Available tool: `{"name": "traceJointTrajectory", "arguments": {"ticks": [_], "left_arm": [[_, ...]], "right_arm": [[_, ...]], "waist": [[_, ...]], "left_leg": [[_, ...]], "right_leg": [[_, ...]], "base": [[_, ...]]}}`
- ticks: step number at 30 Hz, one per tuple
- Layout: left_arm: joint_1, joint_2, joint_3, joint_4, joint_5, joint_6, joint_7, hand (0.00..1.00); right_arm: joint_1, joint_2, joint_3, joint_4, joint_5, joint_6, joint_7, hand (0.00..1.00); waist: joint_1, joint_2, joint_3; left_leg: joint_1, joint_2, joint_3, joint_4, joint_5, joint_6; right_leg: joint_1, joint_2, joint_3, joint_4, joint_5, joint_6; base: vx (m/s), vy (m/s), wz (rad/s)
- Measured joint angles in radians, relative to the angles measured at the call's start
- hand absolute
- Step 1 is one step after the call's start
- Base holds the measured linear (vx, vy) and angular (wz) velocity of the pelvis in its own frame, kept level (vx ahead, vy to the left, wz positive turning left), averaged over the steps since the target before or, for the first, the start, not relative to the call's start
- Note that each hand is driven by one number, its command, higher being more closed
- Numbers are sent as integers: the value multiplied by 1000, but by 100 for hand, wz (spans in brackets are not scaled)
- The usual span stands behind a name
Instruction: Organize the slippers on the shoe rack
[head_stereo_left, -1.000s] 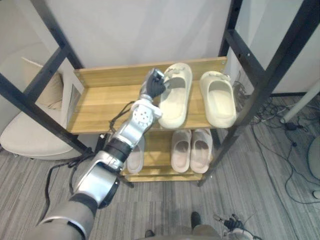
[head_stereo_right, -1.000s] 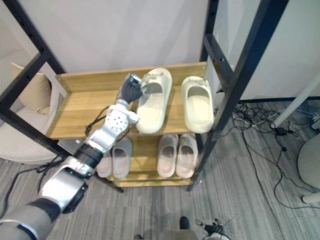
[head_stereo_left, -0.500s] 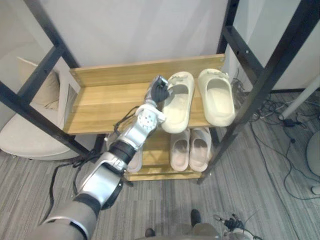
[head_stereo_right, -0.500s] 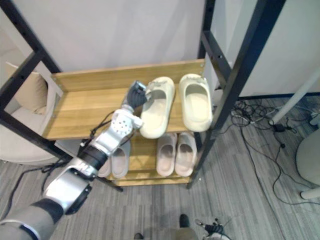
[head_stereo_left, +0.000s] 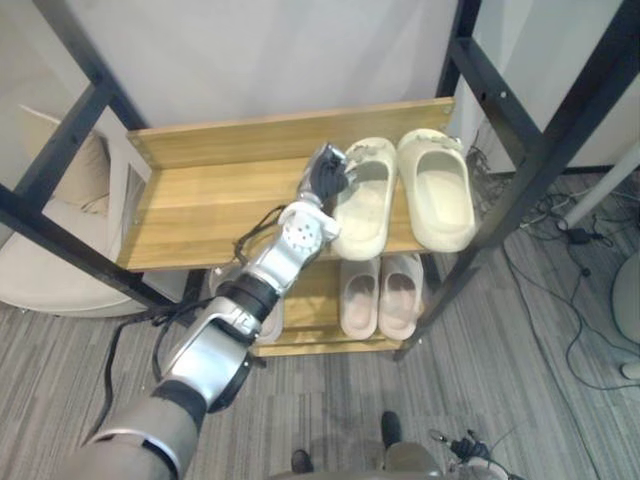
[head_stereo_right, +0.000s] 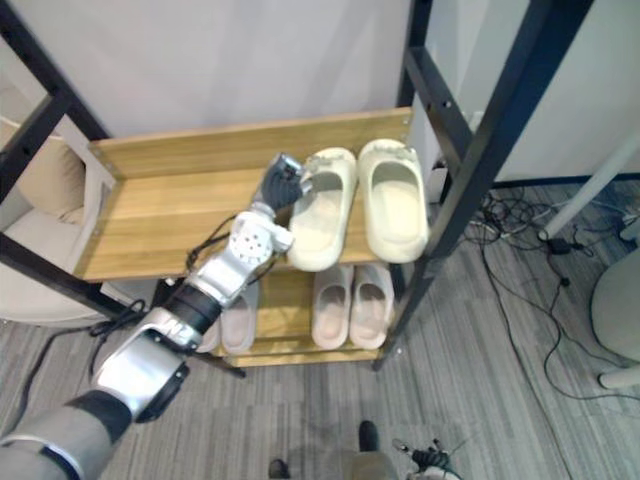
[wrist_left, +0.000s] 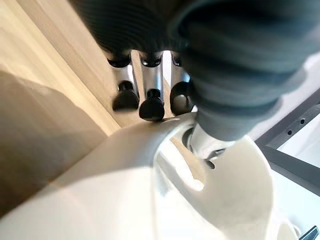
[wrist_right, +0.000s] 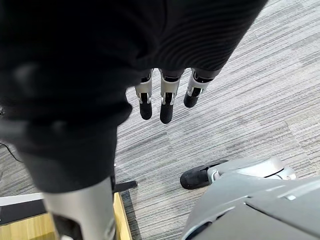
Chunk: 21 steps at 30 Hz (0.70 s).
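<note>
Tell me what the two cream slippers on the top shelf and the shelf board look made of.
Cream slipper held by the left hand and second cream slipper: probably moulded foam or soft rubber, matte; thick, rounded, seamless walls. Shelf board: wood or wood-look laminate, satin; straight grain lines fit either.

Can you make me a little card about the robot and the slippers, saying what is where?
left hand: pinching the side wall of a cream slipper
other cream slipper: right beside it, on the robot's right
top shelf: holds both cream slippers
lower shelf: pinkish pair side by side
right hand: open, hanging above the grey floor
</note>
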Motion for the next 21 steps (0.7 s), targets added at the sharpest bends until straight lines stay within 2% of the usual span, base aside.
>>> {"name": "traceJointTrajectory", "arguments": {"ticks": [15, 21], "left_arm": [[-1, -5, 14, 1, -83, -1, 16, 0], [48, -5, 72, -149, -103, -12, 17, 0]], "right_arm": [[0, 0, -7, -1, 0, 0, -4, 0], [-1, -4, 2, -5, 0, 0, -4, 0]], "waist": [[-2, 6, 4], [8, 3, 25]], "left_leg": [[3, -7, -3, 2, 0, 1], [17, -15, -18, 2, 5, 7]], "right_leg": [[6, -11, -3, 0, 6, 9], [28, -19, -15, -1, 7, 11]], "base": [[0, 0, 1], [-24, 0, 7]]}}
